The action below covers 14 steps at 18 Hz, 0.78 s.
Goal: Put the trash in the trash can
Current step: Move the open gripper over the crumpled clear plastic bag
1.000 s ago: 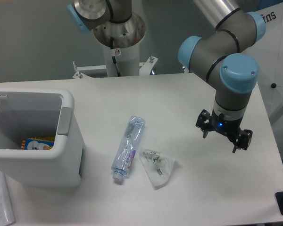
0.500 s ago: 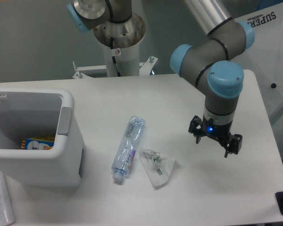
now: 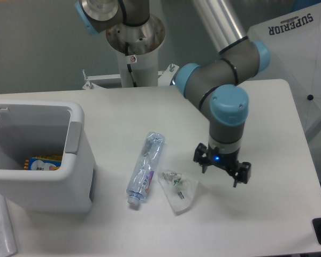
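Clear crumpled plastic wrapper with green marks (image 3: 178,188) lies flat on the white table (image 3: 267,214), just beside the crushed clear bottle (image 3: 145,169). Two-finger gripper (image 3: 222,172) hovers right of it, fingers spread, empty — centre over the wrapper's bunched middle, descend straight, pinch low.

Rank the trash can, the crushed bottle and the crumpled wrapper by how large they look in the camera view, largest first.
1. Trash can, by far the largest.
2. Crushed bottle, long and narrow.
3. Crumpled wrapper, shorter than the bottle but wider, so these two are close in area.

All three sit at similar depth on the table.
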Available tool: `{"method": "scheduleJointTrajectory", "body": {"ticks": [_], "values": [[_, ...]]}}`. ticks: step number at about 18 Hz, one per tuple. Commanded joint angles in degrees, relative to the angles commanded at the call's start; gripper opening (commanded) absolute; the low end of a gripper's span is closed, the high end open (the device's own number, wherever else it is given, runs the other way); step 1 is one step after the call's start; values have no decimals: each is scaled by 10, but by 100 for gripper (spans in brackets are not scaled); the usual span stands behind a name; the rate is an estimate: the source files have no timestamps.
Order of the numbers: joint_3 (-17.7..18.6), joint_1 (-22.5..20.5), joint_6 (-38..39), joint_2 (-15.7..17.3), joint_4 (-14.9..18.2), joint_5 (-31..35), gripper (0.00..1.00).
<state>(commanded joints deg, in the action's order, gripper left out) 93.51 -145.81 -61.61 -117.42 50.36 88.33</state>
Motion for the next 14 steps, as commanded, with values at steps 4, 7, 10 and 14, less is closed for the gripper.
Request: {"method": "scheduleJointTrajectory", "body": {"ticks": [4,7,10,14], "values": [[4,5,-4,-6,1,4,100],[0,6,-4,-7,4,4,100],[3,7,-4,-11,9,6,100],[4,18,-4,-16,11,7,100]]}}
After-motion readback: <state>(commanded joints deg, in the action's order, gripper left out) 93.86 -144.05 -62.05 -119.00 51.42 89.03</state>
